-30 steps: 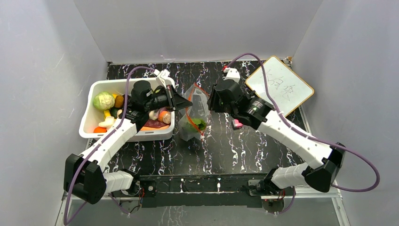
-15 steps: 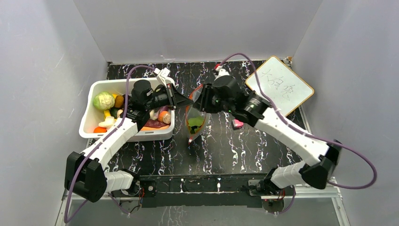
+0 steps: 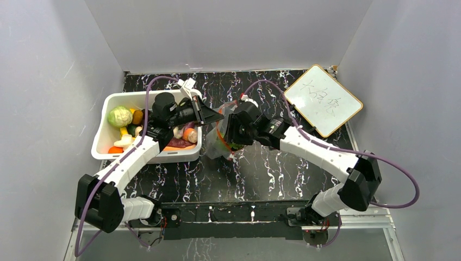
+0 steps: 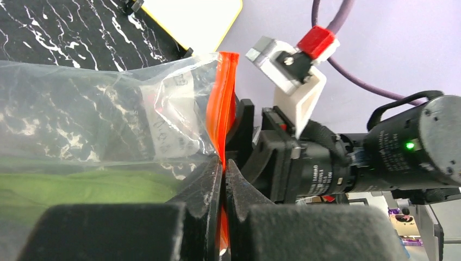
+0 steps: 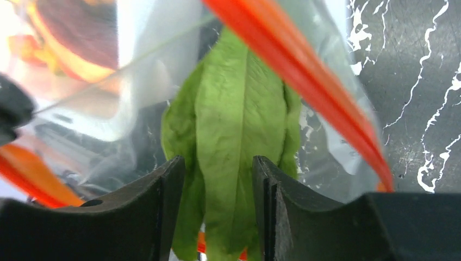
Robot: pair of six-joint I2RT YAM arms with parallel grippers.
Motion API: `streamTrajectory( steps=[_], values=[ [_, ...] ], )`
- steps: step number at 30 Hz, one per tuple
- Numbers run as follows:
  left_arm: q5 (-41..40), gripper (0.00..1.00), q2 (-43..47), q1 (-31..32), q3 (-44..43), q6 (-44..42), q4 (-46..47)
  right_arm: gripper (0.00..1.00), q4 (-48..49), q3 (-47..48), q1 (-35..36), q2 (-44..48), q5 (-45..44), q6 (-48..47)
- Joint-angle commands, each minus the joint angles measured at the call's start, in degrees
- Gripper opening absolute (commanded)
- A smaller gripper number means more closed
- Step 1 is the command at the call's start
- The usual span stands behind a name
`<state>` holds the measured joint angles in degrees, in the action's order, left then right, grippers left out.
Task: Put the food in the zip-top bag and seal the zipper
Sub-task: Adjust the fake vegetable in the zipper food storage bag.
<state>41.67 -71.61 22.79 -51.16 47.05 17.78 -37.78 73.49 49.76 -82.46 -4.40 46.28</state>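
The clear zip-top bag (image 3: 216, 148) hangs between the two arms. My left gripper (image 3: 216, 116) is shut on the red-orange zipper (image 4: 222, 117) at the bag's mouth and holds that edge up; the strip runs between its closed jaws (image 4: 223, 166). My right gripper (image 3: 230, 134) reaches into the open mouth. Its fingers (image 5: 174, 187) stand close on either side of a green leafy vegetable (image 5: 239, 136), which fills the gap between them (image 5: 217, 176). The leaf shows green through the plastic (image 4: 81, 190). More food (image 3: 120, 116) lies in the white bin.
The white bin (image 3: 103, 130) stands at the left, against my left arm. A small whiteboard (image 3: 323, 100) lies at the back right. The right gripper's body (image 4: 348, 157) is just behind the zipper in the left wrist view.
My right gripper has moved left and down from beside the bag into its mouth. The bag's hanging body has swung and shifted a little. My left gripper has held still on the zipper.
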Motion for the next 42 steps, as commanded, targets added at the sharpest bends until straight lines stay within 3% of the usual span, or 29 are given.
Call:
streamTrajectory(
  steps=[1, 6, 10, 20, 31, 42],
  values=[
    [-0.61, 0.0, 1.08, 0.16, 1.0, 1.27, 3.27, 0.5, 2.04, -1.08, 0.51, -1.87, 0.45, 1.3],
    [-1.13, 0.0, 2.27, 0.15, 2.88, 0.93, 3.62, 0.55, 6.08, -3.96, 0.54, -3.83, 3.49, 2.88],
    [-2.79, 0.0, 3.94, 0.14, 4.53, 0.17, 2.55, 0.53, 11.29, -7.46, 0.52, -4.25, 4.68, 5.27],
    [-3.45, 0.0, 3.76, 0.15, 4.17, -0.61, 1.35, 0.0, 18.23, -11.67, 0.53, -1.32, 4.61, 5.66],
    [-4.17, 0.0, 2.65, 0.22, 2.9, -0.4, -0.51, 0.0, 32.03, -19.92, 0.55, 12.95, -5.64, -0.09],
    [-1.23, 0.0, 2.53, 0.24, 3.85, 5.46, 3.8, 0.0, 48.68, -24.25, 0.58, 10.51, -12.48, -19.0]
  ],
)
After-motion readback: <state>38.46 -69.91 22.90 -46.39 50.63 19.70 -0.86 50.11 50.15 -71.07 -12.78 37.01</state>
